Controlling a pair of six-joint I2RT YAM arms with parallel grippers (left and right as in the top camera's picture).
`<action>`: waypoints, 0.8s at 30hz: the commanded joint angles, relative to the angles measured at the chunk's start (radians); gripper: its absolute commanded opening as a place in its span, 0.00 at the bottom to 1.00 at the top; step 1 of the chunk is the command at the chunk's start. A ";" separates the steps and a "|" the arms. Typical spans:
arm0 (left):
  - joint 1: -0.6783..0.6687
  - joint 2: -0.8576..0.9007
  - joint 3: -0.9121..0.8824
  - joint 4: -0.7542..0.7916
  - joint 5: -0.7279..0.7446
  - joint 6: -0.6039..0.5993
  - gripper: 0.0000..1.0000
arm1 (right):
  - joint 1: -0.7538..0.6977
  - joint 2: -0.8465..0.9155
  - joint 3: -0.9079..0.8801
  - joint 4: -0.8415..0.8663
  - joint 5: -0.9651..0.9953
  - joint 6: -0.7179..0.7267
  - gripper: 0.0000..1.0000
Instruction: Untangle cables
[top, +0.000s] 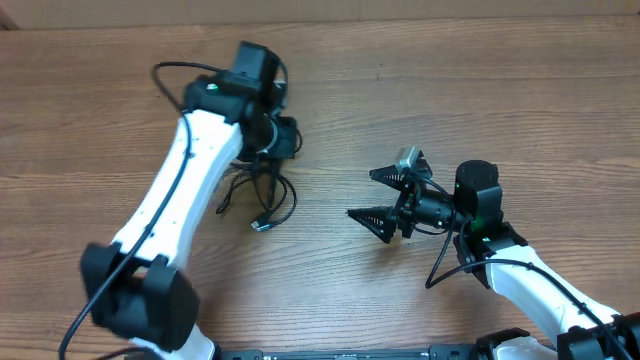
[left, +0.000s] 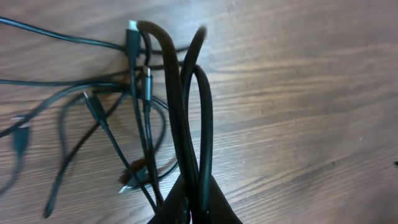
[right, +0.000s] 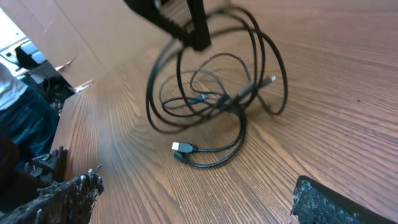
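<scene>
Overhead, left claw (top: 274, 140) pinches the cables (top: 262, 200) above the table (top: 450, 100); right claw (top: 361, 193) gapes wide, apart.

1. Bare bench (top: 325, 215) lies between the cables (top: 266, 200) and the right claw (top: 362, 194), whose jaws stand wide. Nothing blocks a straight pass there.
2. The left arm (top: 190, 180) slants over the heap's left side, closing that approach from above.
3. The left claw (right: 196, 37), clamped on several cords, holds loops raised off the bench, so the top of the heap is barred.
4. A plug (right: 181, 147) lies flat at the heap's near edge, with bare wood around it on the right.
</scene>
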 joint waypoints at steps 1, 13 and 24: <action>-0.027 0.059 0.021 -0.002 0.047 0.019 0.15 | -0.012 -0.002 0.000 0.000 0.007 0.002 1.00; -0.049 0.102 0.022 0.035 0.047 0.015 0.64 | -0.012 -0.002 0.000 -0.001 0.008 0.002 1.00; -0.049 0.101 0.022 0.039 0.047 0.020 0.47 | -0.012 -0.002 0.000 -0.001 0.019 0.002 1.00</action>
